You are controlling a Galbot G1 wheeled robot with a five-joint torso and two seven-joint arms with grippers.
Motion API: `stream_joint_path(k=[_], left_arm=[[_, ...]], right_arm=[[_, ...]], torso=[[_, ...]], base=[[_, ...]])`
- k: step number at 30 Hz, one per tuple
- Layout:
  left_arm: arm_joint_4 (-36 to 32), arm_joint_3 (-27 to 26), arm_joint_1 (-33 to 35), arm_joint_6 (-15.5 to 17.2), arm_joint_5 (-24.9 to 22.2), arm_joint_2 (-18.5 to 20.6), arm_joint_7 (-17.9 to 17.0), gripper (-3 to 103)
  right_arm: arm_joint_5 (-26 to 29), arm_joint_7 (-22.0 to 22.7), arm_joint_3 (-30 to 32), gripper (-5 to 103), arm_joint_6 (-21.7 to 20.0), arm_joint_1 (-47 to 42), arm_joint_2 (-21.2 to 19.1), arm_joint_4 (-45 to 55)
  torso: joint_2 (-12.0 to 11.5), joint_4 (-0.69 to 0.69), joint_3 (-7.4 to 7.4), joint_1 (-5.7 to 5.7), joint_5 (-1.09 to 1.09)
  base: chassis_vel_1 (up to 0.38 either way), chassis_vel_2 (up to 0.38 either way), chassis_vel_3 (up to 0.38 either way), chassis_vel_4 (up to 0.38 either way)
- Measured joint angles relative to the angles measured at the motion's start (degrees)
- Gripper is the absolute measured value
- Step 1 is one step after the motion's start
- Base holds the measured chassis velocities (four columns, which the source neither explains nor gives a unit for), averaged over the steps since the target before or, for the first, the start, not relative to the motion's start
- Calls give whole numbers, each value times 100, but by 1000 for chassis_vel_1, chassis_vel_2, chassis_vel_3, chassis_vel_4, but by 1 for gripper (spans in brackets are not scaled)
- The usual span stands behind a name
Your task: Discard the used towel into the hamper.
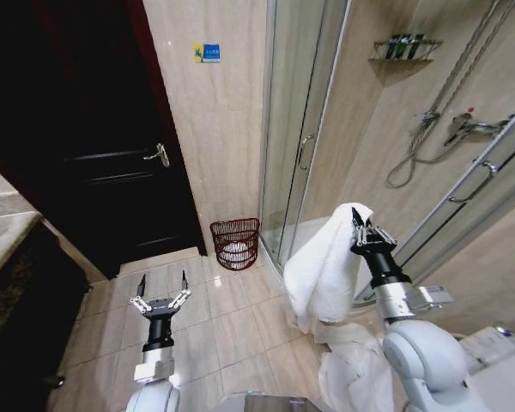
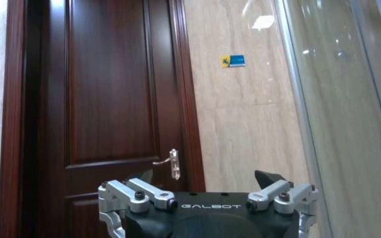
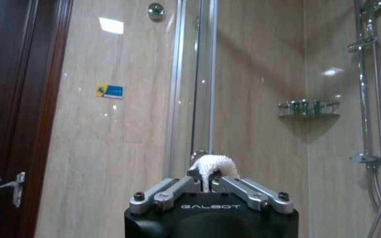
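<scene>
The towel (image 1: 326,266) hung in white folds from the right gripper (image 1: 358,225), whose fingers were pinched together on its top edge, raised in front of the glass shower door (image 1: 296,129). The head view showed the whole drape of the cloth and, below it, a further heap of white fabric (image 1: 352,369) on the floor beside the right arm; the right wrist view gave just a small white tuft of towel (image 3: 212,166) poking up between the closed fingers (image 3: 170,191), with the chrome door frame (image 3: 200,74) straight ahead. The hamper (image 1: 235,243) stood on the floor tiles (image 1: 232,318) against the beige wall (image 1: 210,129), between the dark door (image 1: 112,154) and the shower door, well apart from the towel, with something pale inside it. The left gripper (image 1: 160,294) hovered low over the tiles with its fingers spread wide and nothing between them; its wrist view showed those open fingers (image 2: 134,191) pointed toward the dark door (image 2: 111,99) and its handle (image 2: 170,162). A small blue and yellow sticker (image 1: 207,53) sat on the wall, seen in all three views. A wire shelf (image 1: 403,47) of small bottles and the shower hose (image 1: 429,129) were on the stall's back wall, and the right wrist view caught that shelf (image 3: 307,108) and the shower rail (image 3: 366,84) too.
</scene>
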Motion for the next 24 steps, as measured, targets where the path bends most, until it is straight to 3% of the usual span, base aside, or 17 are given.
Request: stream_joint_path(k=[24], left_arm=[[6, 14, 1, 122, 147, -12, -56, 100]], right_arm=[[-42, -73, -51, 4, 27, -20, 42, -22]], torso=[[0, 0, 0, 0, 0]], base=[[61, 67, -51, -51]])
